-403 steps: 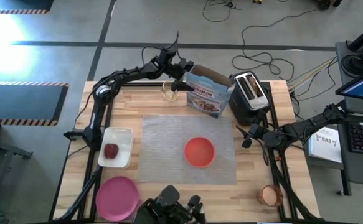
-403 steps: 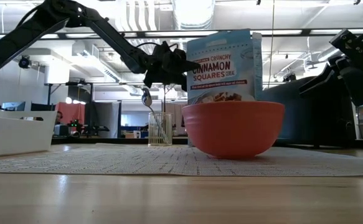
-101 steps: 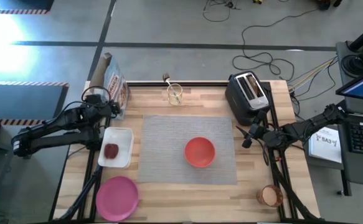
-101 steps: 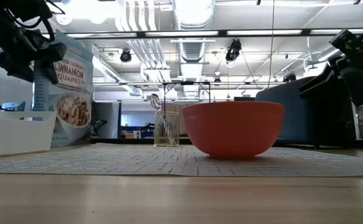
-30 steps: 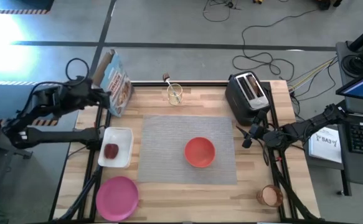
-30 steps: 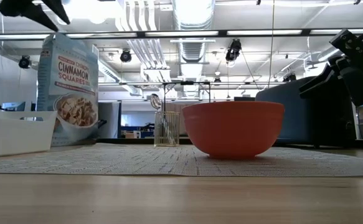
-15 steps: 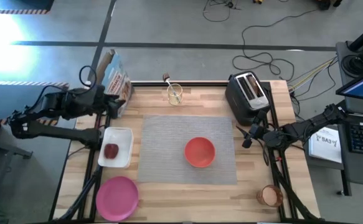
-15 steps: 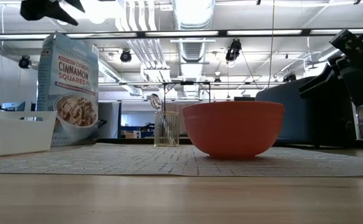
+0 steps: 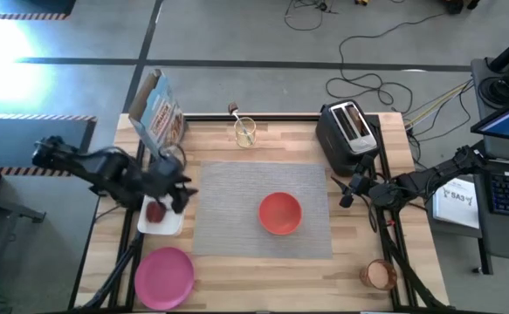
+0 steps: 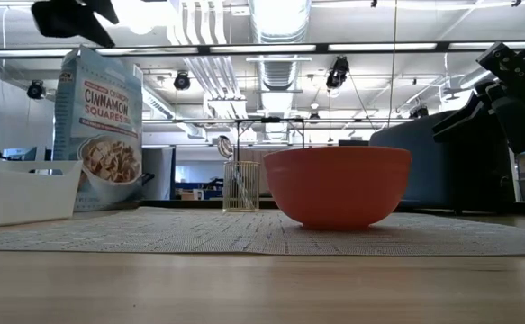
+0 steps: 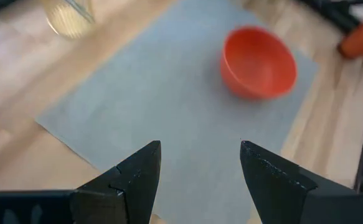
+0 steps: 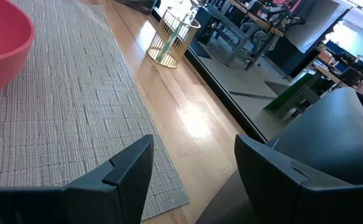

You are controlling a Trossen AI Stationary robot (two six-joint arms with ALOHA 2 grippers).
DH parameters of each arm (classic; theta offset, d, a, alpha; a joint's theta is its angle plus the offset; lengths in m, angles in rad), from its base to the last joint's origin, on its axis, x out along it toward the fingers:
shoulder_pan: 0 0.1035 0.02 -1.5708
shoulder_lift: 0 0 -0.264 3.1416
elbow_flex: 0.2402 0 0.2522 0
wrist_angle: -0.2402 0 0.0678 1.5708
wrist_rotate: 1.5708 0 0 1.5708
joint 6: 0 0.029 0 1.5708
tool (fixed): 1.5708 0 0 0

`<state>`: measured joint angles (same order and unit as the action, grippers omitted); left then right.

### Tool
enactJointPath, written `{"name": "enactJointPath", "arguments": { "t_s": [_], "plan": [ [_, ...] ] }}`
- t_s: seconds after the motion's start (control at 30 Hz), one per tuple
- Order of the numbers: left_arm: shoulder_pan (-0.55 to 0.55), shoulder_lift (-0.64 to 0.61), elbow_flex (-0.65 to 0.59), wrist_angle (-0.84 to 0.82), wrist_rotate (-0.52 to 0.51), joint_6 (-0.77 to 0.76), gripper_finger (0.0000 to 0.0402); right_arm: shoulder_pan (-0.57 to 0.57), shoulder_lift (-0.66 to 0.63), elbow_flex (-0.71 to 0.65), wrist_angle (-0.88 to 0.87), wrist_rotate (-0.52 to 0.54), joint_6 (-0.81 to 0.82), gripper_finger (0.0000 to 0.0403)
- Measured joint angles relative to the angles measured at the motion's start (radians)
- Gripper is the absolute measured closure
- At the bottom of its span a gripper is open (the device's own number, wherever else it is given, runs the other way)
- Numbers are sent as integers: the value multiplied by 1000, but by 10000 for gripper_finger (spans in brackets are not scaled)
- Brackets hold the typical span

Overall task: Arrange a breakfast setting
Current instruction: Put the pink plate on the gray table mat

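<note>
The red-orange bowl point(image 9: 280, 213) sits on the grey woven placemat point(image 9: 237, 187) at mid-table. The pink plate point(image 9: 164, 276) lies at the near left. The dark-red fruit point(image 9: 155, 212) lies in the white tray point(image 9: 168, 228). The metal spoon point(image 9: 235, 112) stands in a gold wire cup at the far edge. The orange-tinted cup point(image 9: 378, 274) stands at the near right. My left gripper point(image 9: 184, 194) hovers open over the tray's far right corner, and the left wrist view point(image 11: 200, 168) shows it empty. My right gripper point(image 9: 346, 190) is open and empty at the placemat's right edge.
A cereal box point(image 9: 156, 118) stands at the table's far left corner. The black toaster point(image 9: 348, 135) stands at the far right, with a pale slice in its slot. Bare placemat lies to the left of the bowl.
My left gripper has gone from beside the cereal box toward the table's near edge and left, to a place above the white tray. The cereal box has moved from the far middle of the table to the far left corner.
</note>
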<state>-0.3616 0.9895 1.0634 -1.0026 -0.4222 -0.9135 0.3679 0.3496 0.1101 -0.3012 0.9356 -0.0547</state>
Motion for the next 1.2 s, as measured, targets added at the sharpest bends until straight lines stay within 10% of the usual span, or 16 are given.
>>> {"name": "enactJointPath", "arguments": {
  "t_s": [1.2],
  "plan": [
    [-392,667,172,57,267,-959,198,0,0,0,0,0,0,188]
  ]
}}
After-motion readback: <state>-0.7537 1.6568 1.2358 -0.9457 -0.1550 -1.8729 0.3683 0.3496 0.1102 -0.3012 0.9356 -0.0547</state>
